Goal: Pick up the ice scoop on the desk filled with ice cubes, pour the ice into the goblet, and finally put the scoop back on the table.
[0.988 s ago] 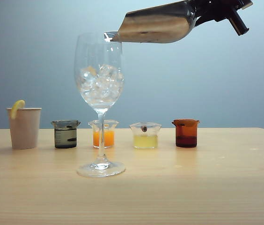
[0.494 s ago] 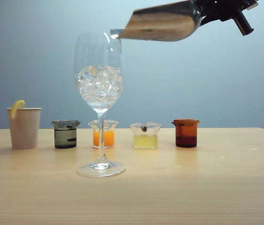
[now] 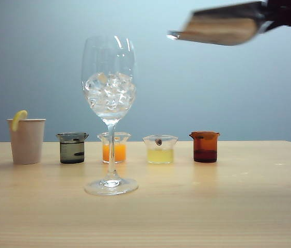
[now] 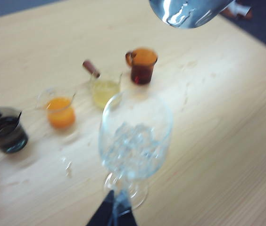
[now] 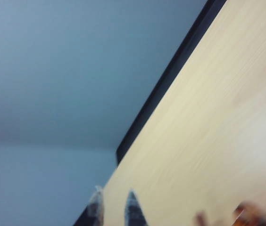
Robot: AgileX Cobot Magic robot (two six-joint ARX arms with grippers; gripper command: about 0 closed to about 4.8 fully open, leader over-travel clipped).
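The right wrist view is blurred. The pale wood-grain table [image 5: 208,141] fills one side, tilted steeply, its dark edge running diagonally against a plain blue-grey wall [image 5: 67,70]. Two dark tips of the right gripper [image 5: 115,209] show close together. An orange-brown blur [image 5: 246,214] sits on the table; what it is cannot be told.

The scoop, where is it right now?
In the exterior view the scoop hangs high at the upper right, held by the right end effector, above the beakers and clear to the right of the goblet.
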